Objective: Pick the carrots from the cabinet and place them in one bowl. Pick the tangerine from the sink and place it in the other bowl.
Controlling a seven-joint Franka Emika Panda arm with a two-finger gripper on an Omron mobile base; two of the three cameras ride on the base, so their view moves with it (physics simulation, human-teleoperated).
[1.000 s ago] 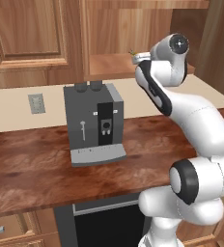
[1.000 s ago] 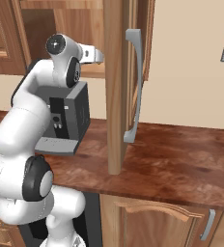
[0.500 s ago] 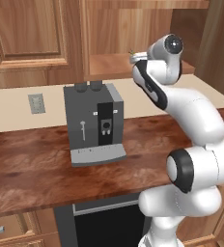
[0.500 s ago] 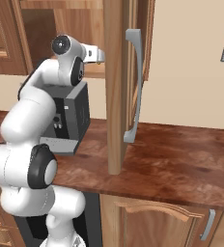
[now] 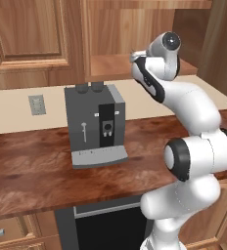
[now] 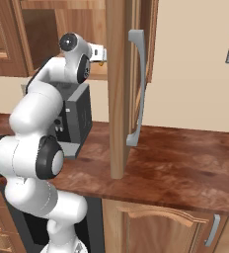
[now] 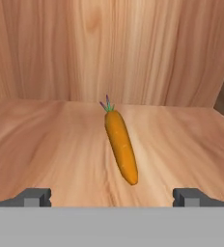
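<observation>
The arm is reaching up into the open cabinet (image 5: pixel 120 34), and the tool (image 7: pixel 111 197) hangs with its jaws spread as wide as they go, nothing between them. From the hand view, one fingertip sits low at the left, the other low at the right, and the carrot (image 7: pixel 120 144) lies on the cabinet shelf (image 7: pixel 46 144) out ahead of them.

What could spoil this? The carrot is slim and tapered and lies loose on smooth wood. If the tool goes in too low, a fingertip could catch the shelf; too high, and the jaws would close over the top and squeeze the carrot out sideways. It also lies slightly askew to the line of approach, narrow tip toward the hand and a touch right, green top away and a touch left, so a closing finger may hit one end first and spin it instead of pinching it. A nudge could also roll it toward the back wall of the cabinet. In the right base view the open cabinet door (image 6: pixel 117 89) stands edge-on close beside the hand, so a wide swing on the way out could clip it.

As for position: the carrot is toward the back of the shelf, its green top close to the back wall, centred between the two fingertips but ahead of them, not yet between the jaws. Only this one carrot shows here.
</observation>
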